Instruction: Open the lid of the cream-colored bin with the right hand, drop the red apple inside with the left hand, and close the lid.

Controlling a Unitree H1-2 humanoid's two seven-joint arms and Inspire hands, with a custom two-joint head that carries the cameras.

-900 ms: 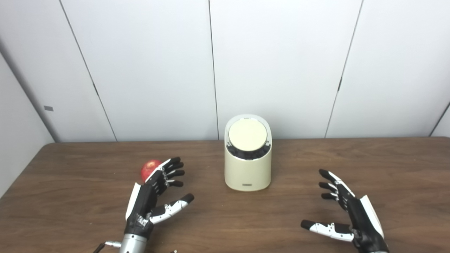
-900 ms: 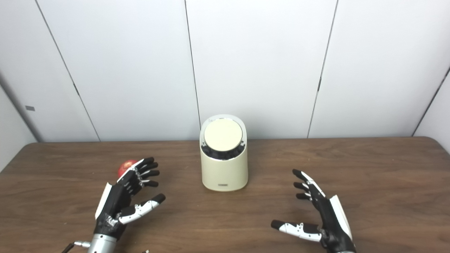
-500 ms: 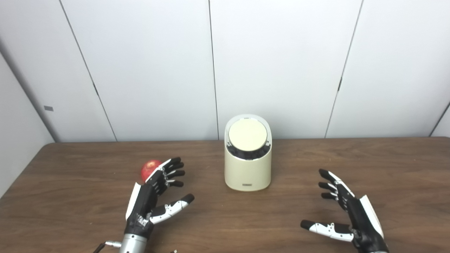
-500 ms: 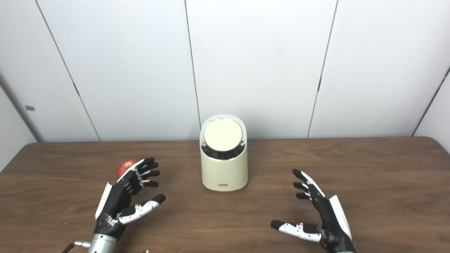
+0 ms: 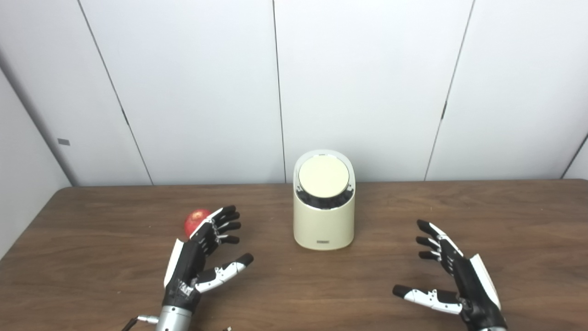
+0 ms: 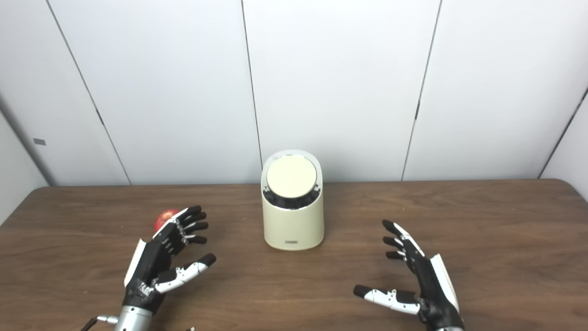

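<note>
Both of our hands hover low over the near part of the bench (image 5: 413, 202), fingers spread and holding nothing. Our left hand (image 5: 202, 257) sits near the bench's left side, its fingertips (image 5: 227, 218) reaching just in front of the red apple (image 5: 195, 220) so that they hide part of it; whether they touch it we cannot tell. Our right hand (image 5: 452, 278) is well apart from everything, toward the near right of the bench, palm turned inward and thumb stretched left.

Against the frames from a second ago, almost nothing differs: the left hand, the apple and the bin sit where they did, and the right hand has shifted only very slightly.

The cream-colored bin (image 5: 324, 220) stands upright, long axis vertical, about midway between the bench's left and right edges and closer to the far edge than our hands are. Its sloped top faces us, and the round lid (image 5: 323, 176) lies shut in its dark ring. A small label marks the bin's front near its base.

We count one bin, one lid, one apple, two hands.
</note>
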